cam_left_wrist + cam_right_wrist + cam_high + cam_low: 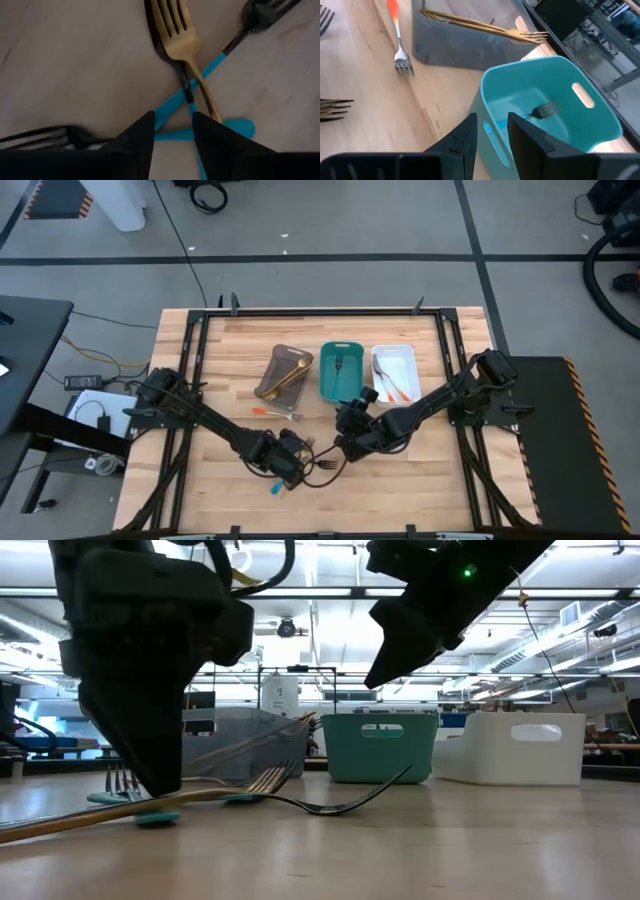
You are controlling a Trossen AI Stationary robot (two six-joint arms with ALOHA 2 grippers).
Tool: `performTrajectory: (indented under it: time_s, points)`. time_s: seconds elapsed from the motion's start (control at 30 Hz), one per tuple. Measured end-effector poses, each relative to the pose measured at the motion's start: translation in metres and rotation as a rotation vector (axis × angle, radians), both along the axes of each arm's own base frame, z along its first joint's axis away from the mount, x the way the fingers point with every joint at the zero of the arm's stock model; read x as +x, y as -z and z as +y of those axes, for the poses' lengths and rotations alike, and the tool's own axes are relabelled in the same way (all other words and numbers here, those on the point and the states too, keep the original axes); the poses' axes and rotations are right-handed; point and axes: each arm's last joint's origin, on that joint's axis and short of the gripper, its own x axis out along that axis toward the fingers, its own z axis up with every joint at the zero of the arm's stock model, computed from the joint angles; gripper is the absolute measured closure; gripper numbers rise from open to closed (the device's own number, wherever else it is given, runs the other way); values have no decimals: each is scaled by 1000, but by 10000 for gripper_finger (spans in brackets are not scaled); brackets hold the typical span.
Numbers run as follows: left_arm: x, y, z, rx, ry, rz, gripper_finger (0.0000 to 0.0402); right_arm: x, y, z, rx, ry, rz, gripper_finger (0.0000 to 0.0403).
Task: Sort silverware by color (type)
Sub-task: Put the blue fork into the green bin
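Observation:
A small pile of silverware [312, 466] lies near the table's near edge: a gold fork [175, 30] crossing blue-handled dark pieces [172, 100]. My left gripper [172, 132] is down on this pile and open, with a blue handle [172, 134] lying across the gap between its fingers. My right gripper [348, 423] is open and empty, hanging above the near end of the teal tray [560, 75], which holds a dark fork [545, 109]. An orange-handled fork [275, 413] lies alone on the table. My left gripper comes at the pile from above, one finger [142, 137] on each side of the blue handle where the pieces cross. I cannot tell whether the fingers touch it. The pieces of the pile lie across one another on the table.
Three trays stand in a row at mid-table. The grey-brown tray [285, 372] holds gold pieces, the teal tray [341, 372] is in the middle, and the white tray [395, 372] holds orange-handled pieces. Bare wood shows left and right of the pile.

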Motion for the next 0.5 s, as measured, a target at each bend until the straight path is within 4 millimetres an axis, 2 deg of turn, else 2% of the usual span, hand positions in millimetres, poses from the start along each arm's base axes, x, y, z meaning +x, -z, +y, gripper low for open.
performTrajectory:
  time_s: [0.5]
  points:
    - [-1,9,3,130,139,51,260,-2,0,6,12,-15,-7,288]
